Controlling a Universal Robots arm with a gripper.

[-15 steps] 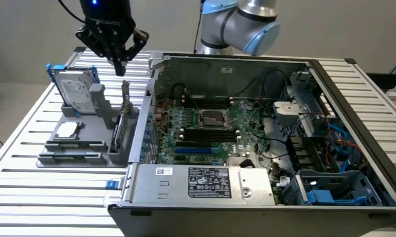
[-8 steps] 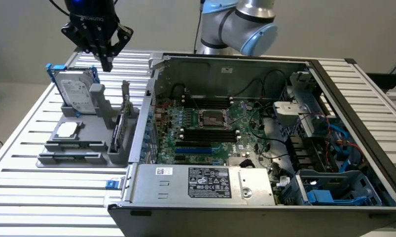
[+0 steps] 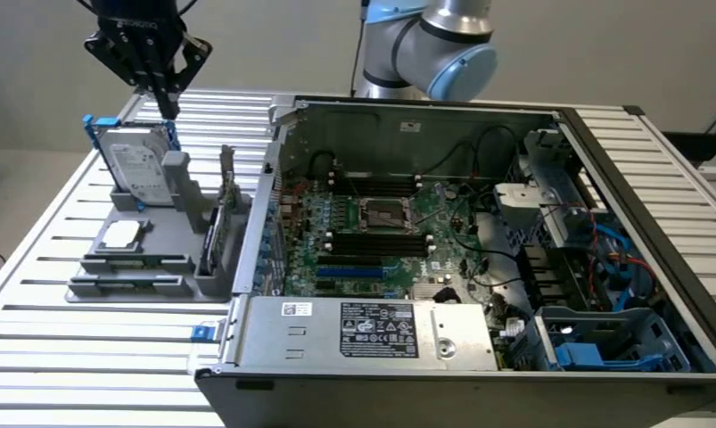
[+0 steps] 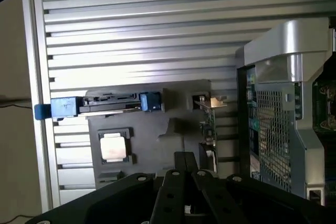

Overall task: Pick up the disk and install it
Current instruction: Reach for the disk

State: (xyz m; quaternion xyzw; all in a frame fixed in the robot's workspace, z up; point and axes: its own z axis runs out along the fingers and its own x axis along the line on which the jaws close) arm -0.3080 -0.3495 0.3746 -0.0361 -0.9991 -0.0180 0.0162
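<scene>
Exterior view: grey holder (image 3: 173, 245) on slatted table (image 3: 48, 357), carrying disk (image 3: 137, 165) upright in far slot, chip (image 3: 122, 234) flat in square recess, card (image 3: 226, 187) on edge beside open computer case (image 3: 417, 125). Gripper (image 3: 168, 107) just above disk's top edge, apart from it, fingers pressed together, pinching nothing. Disk's lower end hidden in slot. Wrist view: disk (image 4: 110, 104) edge-on, label hidden. Case cut off at exterior view's lower edge. One disk, one chip, one card.

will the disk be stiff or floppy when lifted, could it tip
The disk looks like a metal slab in a blue frame, so probably stiff and dense. Standing on edge in the grey holder, it might tip if nudged.
</scene>
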